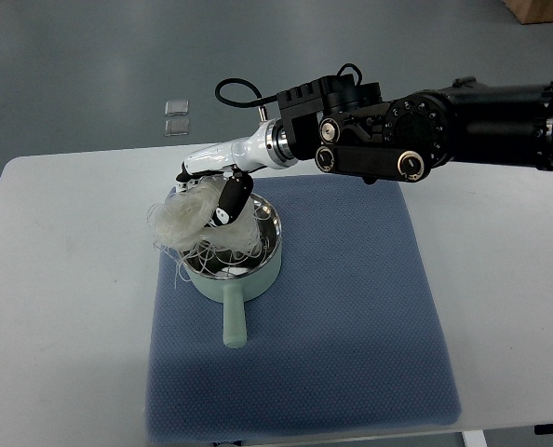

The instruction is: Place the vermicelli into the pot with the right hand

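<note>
1. Mat: blue, textured, spread nearest the camera, below and to the right of the fingers; judged to cushion the work and steady the pot.

2. Pot: pale green, metal-lined, standing on the mat directly under the fingers. Its handle points toward the camera, away from the fingers, which leaves the opening free for a drop from above.

3. Vermicelli: pale tangled bundle, at the fingers and just left of them. The bulk overhangs the pot's left rim; loose strands trail over the rim and into the bowl. Judged partly delivered, not yet fully inside.

4. Right hand: white and black, its arm reaching in from the right, held above the pot's far-left rim. The fingers curl downward, closed into the bundle's right side, gripping it. Held over the opening so that a release lets the strands fall in.

5. Table: white, under and beyond the mat.

6. 2 small clear squares: on the grey floor, well beyond the fingers; purpose cannot be told.

Left hand: absent from view.
</note>
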Controlling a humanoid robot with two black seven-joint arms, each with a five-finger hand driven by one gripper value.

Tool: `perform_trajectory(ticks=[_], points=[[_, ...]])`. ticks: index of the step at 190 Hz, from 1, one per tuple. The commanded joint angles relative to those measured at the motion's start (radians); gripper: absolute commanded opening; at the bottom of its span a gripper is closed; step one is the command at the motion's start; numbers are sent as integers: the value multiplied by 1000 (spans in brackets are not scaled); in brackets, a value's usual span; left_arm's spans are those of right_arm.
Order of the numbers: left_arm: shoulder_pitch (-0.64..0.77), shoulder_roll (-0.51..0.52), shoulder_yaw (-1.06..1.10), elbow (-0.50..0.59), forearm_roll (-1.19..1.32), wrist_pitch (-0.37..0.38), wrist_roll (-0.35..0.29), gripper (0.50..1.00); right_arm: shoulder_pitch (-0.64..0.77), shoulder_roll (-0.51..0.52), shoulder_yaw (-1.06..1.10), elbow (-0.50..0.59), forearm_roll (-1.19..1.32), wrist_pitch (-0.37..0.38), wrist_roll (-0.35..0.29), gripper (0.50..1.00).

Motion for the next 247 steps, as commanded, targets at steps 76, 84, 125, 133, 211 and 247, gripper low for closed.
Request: perform_trajectory(ticks=[76,84,125,133,211,247], points=[[0,0,1,0,0,0,0,1000,-97,10,-5,-85,-36,0,-9,500],[0,0,1,0,0,0,0,1000,-101,10,-5,-85,-39,0,-9,500],[0,0,1,0,0,0,0,1000,-124,10,-2,-92,-38,-3,-9,713],[0,0,1,0,0,0,0,1000,-129,10,-2,-92,-38,-3,-9,754],[0,0,-1,1,0,0,0,1000,-115,-96,188,-94,-22,-3,-2,893],[0,0,2,-3,0,0,0,1000,-278,-240,607,-94,19,-18,3,893]])
